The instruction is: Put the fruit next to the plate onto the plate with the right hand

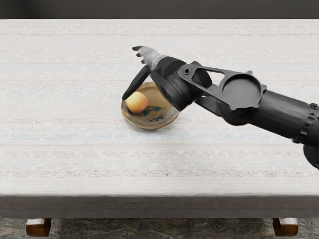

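A small brown plate (147,121) with a painted pattern lies near the middle of the table. A round orange-yellow fruit (136,102) rests on the plate's left part. My right hand (140,69) hovers just above and behind the plate, its arm coming in from the right edge. The fingers are spread: the thumb (134,84) reaches down beside the fruit, the other fingers (145,51) point away toward the back. The hand holds nothing. Part of the plate's far rim is hidden behind the wrist.
The pale wooden table (75,149) stretches wide around the plate. Its front edge runs along the bottom, with two dark feet (38,226) below. My right forearm (259,107) lies across the right side.
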